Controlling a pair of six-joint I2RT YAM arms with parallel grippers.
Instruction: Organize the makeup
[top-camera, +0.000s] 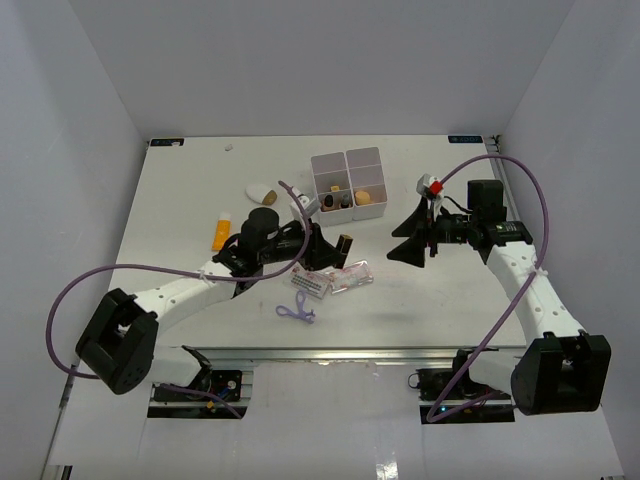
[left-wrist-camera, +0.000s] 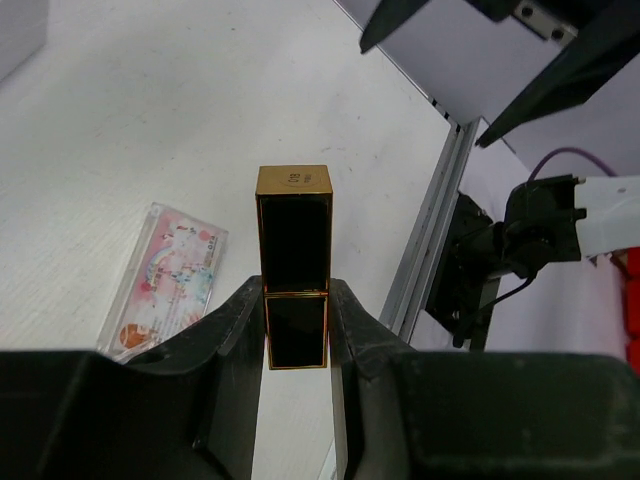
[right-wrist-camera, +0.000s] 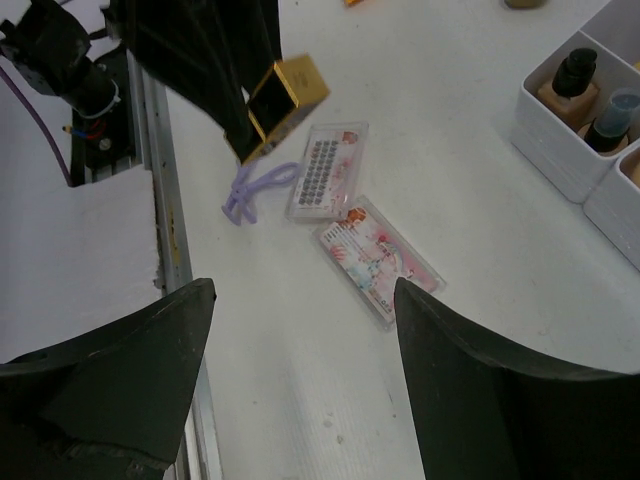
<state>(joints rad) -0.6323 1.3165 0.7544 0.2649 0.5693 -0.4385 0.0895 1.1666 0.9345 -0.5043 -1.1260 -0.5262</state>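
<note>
At the far left of your table lies the yellow-orange tube (top-camera: 220, 232), and just beyond it to the right is the white oval piece (top-camera: 262, 190). Both are well apart from either tool.

Your left gripper (left-wrist-camera: 295, 310) is partly closed, its two fingers (left-wrist-camera: 240, 320) pressing the sides of a black and gold case (left-wrist-camera: 293, 255). The case sticks out past the fingertips, gold cap forward, and looks lifted off the table. Below and near it lie the thin purple tool (top-camera: 297, 310) and two flat clear packets, one with dark rows (right-wrist-camera: 328, 170) and one with pink print (right-wrist-camera: 378, 258). They lie close side by side, and none is touched by the fingers.

Further right and back stands the white box (top-camera: 348, 160), with small bottles and a tan-orange sponge (top-camera: 363, 197) in its near compartments.

Your right gripper (top-camera: 405, 240) hangs spread wide over bare table right of the packets, holding nothing.
</note>
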